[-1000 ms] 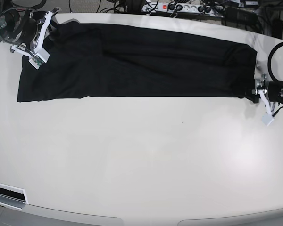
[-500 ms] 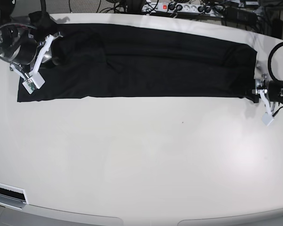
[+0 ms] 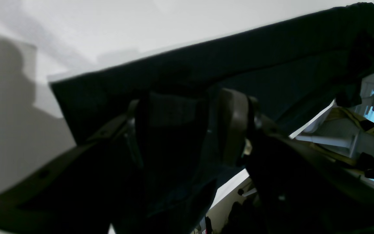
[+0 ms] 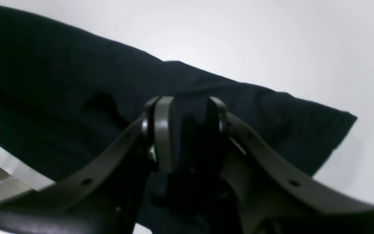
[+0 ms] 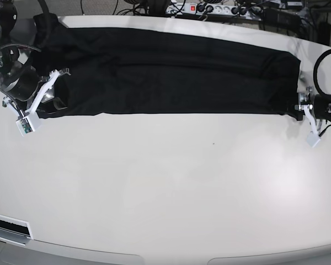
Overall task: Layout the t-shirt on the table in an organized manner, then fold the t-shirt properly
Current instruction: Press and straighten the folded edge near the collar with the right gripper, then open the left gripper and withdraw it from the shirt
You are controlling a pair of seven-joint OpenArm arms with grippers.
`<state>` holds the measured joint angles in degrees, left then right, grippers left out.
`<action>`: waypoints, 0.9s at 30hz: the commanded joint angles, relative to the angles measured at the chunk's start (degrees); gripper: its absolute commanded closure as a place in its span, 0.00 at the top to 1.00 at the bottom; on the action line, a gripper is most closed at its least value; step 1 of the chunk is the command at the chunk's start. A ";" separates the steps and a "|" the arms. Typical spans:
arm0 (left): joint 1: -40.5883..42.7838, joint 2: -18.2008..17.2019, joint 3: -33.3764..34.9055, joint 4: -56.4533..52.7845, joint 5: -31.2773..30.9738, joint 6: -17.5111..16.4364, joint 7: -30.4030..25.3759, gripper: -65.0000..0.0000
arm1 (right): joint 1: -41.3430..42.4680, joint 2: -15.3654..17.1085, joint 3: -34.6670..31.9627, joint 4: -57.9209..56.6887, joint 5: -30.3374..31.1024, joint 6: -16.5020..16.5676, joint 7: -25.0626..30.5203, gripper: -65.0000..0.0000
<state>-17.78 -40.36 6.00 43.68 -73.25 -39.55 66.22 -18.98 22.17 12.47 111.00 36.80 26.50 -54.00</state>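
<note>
the right gripper [image 5: 41, 99] sits at the near left corner of the t-shirt [image 5: 171, 72], its jaws parted with black cloth between them, though i cannot tell if it grips. the shirt lies as a long band across the far half of the table [image 5: 171, 187]. at its right end the left gripper [image 5: 308, 113] hangs part open above the fabric.

Black t-shirt [image 5: 171, 72] band across table [image 5: 171, 187]
</note>
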 commanded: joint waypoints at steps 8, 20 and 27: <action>-1.09 -1.38 -0.44 0.57 -1.11 -0.45 -0.22 0.49 | 0.55 -1.77 0.33 0.74 -4.46 -4.37 -0.68 0.30; -1.14 -1.51 -7.02 0.57 -3.08 -0.45 -0.24 0.49 | -5.03 -6.05 0.31 -0.24 3.28 13.50 -3.76 0.03; -0.72 -1.57 -22.95 0.57 -3.72 -0.45 3.72 0.49 | -4.94 -6.93 0.26 -9.03 -7.26 8.96 5.03 0.00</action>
<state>-17.52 -40.66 -16.75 43.66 -75.64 -39.51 70.81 -23.83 14.59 12.47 101.08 28.47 35.11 -49.87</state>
